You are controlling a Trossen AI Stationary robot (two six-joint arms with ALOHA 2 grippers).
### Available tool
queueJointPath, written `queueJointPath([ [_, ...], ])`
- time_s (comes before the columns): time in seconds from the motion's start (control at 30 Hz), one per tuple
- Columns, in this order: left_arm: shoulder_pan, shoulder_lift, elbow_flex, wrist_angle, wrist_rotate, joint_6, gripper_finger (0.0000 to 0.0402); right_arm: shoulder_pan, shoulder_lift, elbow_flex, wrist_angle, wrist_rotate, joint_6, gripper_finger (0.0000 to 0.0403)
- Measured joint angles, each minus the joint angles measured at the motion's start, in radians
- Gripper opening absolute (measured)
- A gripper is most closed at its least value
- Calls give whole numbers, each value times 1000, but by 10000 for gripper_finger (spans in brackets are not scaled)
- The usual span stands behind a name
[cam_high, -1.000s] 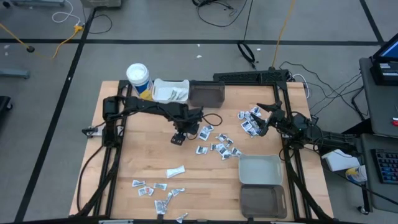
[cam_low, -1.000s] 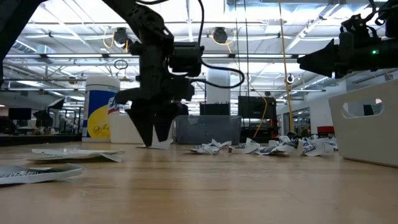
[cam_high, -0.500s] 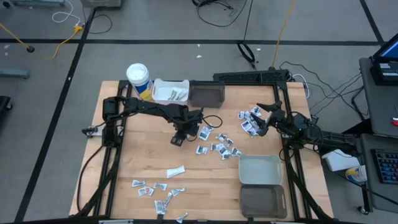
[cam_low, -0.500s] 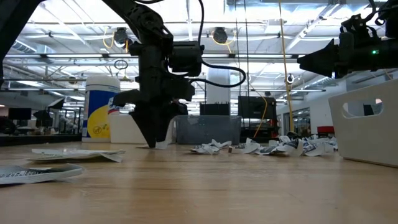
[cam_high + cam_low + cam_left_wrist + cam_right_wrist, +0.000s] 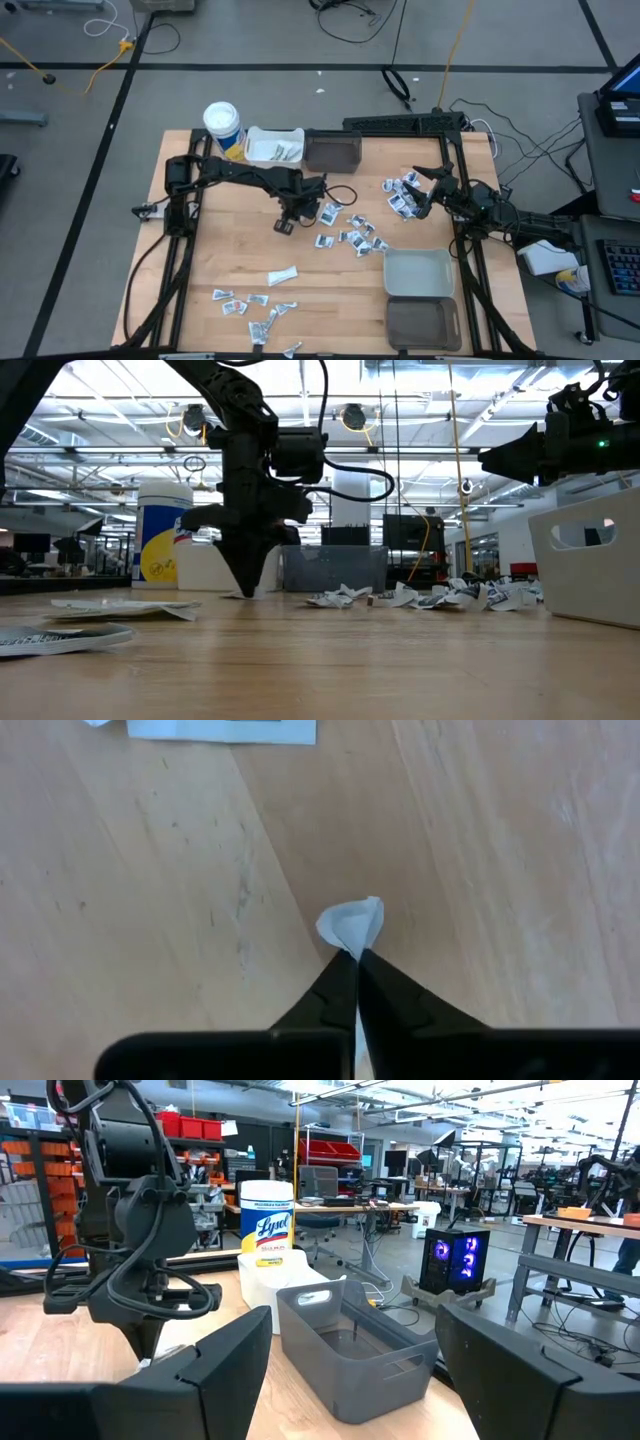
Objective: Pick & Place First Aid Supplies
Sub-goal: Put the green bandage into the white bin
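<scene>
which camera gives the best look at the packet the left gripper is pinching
The left wrist view: the left gripper is shut on the crumpled white packet against bare wood. The high and low views barely show it; the right wrist view doesn't.

Pale wood-grain table [image 5: 230,265], white packet [image 5: 352,926] pinched in black left gripper [image 5: 356,956], white and silvery packets with dark print [image 5: 352,232] beside it, white cup with yellow band [image 5: 222,127], white bin [image 5: 272,146], dark grey bin [image 5: 333,152], light grey bin [image 5: 418,273]

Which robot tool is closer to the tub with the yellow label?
Left. The left tool sits mid-table, just in front of the tub; the right tool hovers far across by the right edge.
</scene>
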State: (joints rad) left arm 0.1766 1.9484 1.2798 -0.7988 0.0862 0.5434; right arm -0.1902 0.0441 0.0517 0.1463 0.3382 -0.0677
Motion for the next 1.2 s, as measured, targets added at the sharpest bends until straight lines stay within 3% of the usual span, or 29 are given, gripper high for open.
queueJointPath([
  [0.6,95,0,313,-460,-8,-49,9,0,0,0,0,0,0,279],
  [0.87,127,0,424,-543,-7,-74,8,0,0,0,0,0,0,279],
  [1.2,267,0,427,-557,-2,-79,3,0,0,0,0,0,0,279],
])
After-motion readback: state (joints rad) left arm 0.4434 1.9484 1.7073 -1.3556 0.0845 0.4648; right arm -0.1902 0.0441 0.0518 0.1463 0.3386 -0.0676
